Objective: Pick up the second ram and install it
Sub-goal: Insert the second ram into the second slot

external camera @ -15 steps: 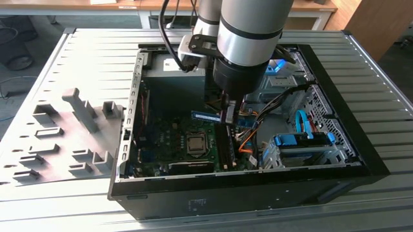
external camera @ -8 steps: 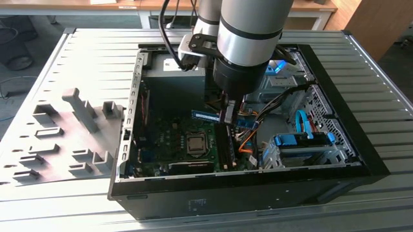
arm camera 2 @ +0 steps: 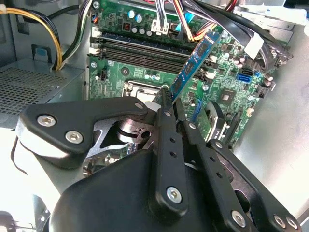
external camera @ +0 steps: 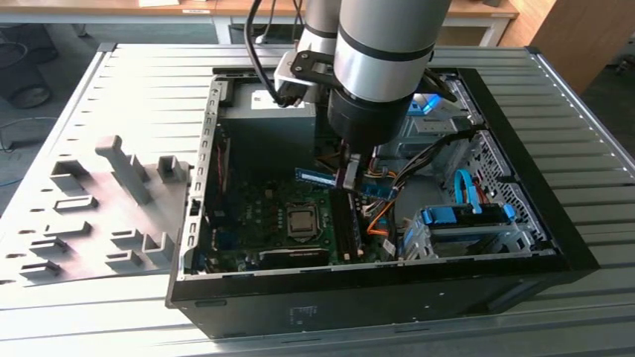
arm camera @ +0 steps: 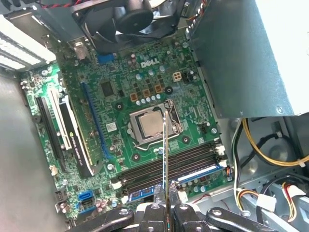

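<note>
The second ram [arm camera 2: 193, 63] is a blue-green stick with black chips, and my gripper [arm camera 2: 169, 99] is shut on its middle. In the exterior view the second ram [external camera: 315, 177] sticks out on both sides of the gripper [external camera: 347, 178], which hangs inside the open computer case above the motherboard [external camera: 258, 216]. In the first wrist view the second ram [arm camera: 166, 154] shows edge-on as a thin line rising from the gripper [arm camera: 167, 209]. It hovers over the dark memory slots [arm camera: 183, 162] and lies crosswise to them, apart from the board.
The processor socket [arm camera: 149, 123] sits beside the slots, with a fan [arm camera: 130, 19] and the grey power supply box [arm camera: 251, 53] around them. Bundled cables [external camera: 466, 186] and a drive cage [external camera: 466, 223] fill the case's right side. Grey holder blocks [external camera: 109, 201] stand on the table at the exterior view's left.
</note>
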You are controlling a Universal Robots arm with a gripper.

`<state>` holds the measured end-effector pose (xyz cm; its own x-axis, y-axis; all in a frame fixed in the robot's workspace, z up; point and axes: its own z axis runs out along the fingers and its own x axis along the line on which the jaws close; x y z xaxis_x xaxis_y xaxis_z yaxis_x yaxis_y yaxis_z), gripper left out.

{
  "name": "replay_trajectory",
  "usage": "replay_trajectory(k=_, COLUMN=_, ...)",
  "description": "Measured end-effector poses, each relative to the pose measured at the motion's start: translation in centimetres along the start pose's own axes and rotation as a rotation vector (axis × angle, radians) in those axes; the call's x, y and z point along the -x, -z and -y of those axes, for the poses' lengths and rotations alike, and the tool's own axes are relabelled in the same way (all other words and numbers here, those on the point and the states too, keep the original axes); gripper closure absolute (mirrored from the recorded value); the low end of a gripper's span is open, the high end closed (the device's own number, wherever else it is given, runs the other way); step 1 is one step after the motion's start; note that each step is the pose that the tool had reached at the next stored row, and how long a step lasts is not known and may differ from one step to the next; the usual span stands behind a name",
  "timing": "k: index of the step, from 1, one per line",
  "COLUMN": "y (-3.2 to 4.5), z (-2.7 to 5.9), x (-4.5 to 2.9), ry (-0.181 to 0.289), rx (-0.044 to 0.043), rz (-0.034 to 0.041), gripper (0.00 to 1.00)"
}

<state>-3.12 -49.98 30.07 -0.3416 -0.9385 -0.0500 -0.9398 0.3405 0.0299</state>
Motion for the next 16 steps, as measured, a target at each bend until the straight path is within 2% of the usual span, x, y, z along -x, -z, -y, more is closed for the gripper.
replay_trajectory(k=16, y=-0.04, z=0.00, x=0.00, ry=-0.103, rx=-0.0052, rz=0.0030, gripper=0.86)
